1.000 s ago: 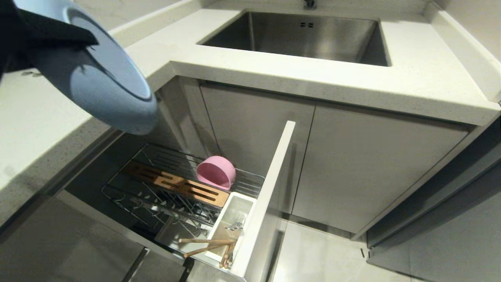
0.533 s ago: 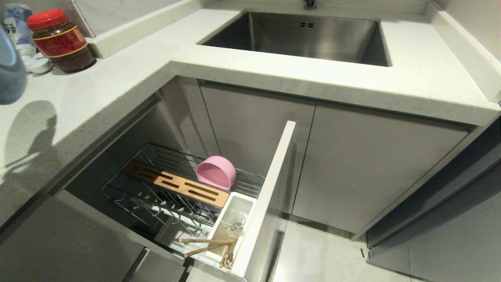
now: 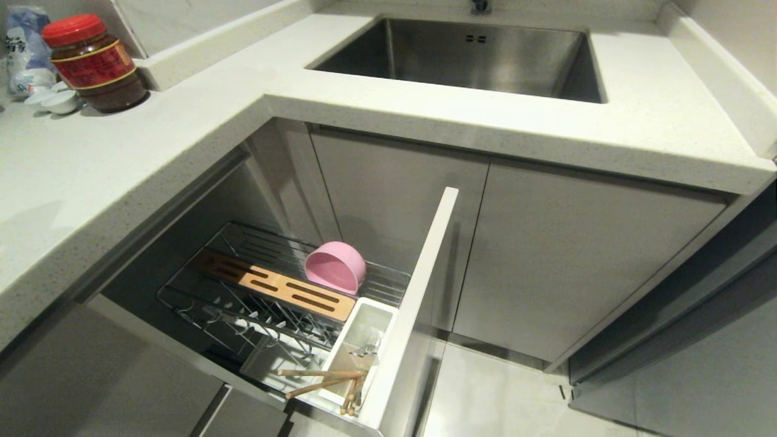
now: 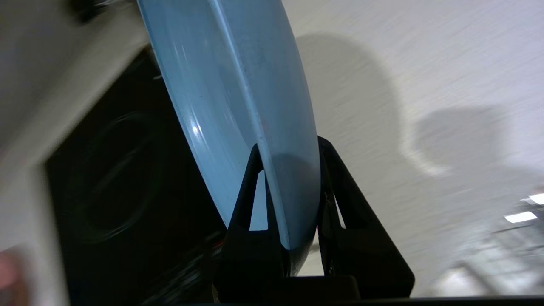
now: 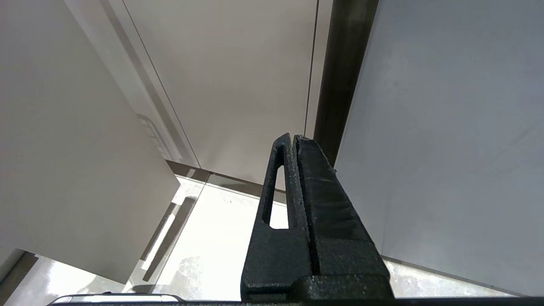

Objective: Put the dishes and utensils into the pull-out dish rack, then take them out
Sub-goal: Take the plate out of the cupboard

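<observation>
Down in pull-out dish rack (image 3: 200, 297): pink bowl (image 3: 335, 267) tipped on side against back wires, beside wooden strip (image 3: 273, 285). Chopsticks (image 3: 322, 379) and fork (image 3: 364, 349) in white utensil bin (image 3: 379, 315). Left gripper (image 4: 289, 146) out of head view, jaws clamped nearly closed on rim of light-blue plate (image 4: 233, 85), plate edge-on over pale countertop (image 4: 425, 63). Right gripper (image 5: 294, 138) parked by cabinet fronts, fingers pressed together, holding nothing.

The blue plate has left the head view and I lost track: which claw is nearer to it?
Left. The left claw is clamped on the blue plate at its rim. The right claw is shut and empty, facing cabinet panels, no plate in sight.
</observation>
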### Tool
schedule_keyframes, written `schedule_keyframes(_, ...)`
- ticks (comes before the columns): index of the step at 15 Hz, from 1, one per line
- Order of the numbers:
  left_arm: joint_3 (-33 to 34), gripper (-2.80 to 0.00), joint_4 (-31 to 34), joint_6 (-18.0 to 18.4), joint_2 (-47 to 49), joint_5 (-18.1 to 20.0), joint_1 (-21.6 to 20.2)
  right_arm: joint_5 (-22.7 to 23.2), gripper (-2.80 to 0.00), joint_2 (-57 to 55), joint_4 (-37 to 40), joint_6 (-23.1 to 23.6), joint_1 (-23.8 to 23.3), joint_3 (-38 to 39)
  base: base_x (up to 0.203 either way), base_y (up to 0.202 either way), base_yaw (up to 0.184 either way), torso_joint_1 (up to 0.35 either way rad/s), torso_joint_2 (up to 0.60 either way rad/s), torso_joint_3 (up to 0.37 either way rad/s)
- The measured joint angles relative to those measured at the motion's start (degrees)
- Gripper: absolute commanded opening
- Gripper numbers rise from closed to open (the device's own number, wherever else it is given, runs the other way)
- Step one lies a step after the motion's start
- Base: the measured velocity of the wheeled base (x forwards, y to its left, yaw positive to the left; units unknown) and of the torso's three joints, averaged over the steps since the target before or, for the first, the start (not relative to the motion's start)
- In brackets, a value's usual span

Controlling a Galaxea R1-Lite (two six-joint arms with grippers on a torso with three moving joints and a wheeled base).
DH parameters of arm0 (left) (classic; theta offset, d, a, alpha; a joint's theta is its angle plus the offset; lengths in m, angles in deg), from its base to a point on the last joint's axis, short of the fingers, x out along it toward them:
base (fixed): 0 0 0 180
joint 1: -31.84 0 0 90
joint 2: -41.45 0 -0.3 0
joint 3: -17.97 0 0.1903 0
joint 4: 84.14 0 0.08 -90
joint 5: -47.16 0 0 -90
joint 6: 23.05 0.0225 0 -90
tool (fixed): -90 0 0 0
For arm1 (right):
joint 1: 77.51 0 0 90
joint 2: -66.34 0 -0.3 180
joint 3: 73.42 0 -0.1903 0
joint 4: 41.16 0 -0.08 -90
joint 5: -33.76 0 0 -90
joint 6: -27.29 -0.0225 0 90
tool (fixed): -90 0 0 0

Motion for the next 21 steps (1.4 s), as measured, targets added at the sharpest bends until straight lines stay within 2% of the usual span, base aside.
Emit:
schedule_keyframes(2, -2.98, -2.80, 6.61, 0.63, 1.48, -3.02, -0.84, 0.00, -2.80, 0.00, 0.00, 0.00, 0.00, 0.00, 0.000, 0.000, 0.000, 0.000, 0.00, 0.000)
schedule_keyframes(4, -5.42, -2.80, 13.27, 0.58, 4.02, -4.32, -0.99, 0.00, -2.80, 0.00, 0.00, 0.00, 0.00, 0.00, 0.000, 0.000, 0.000, 0.000, 0.00, 0.000)
schedule_keyframes(8, -7.50, -2.80, 22.35, 0.52, 10.75, -4.92, -0.86, 0.00, -2.80, 0.00, 0.21, -0.02, 0.00, 0.00, 0.000, 0.000, 0.000, 0.000, 0.00, 0.000)
schedule_keyframes(15, -11.45, -2.80, 26.35, 0.82, 22.13, -4.52, 0.81, 0.00, -2.80, 0.00, 0.01, -0.02, 0.00, 0.00, 0.000, 0.000, 0.000, 0.000, 0.00, 0.000)
schedule_keyframes(21, -13.02, -2.80, 26.71, 0.69, 26.89, -1.64, 0.70, 0.00, -2.80, 0.00, 0.00, -0.01, 0.00, 0.00, 0.000, 0.000, 0.000, 0.000, 0.00, 0.000)
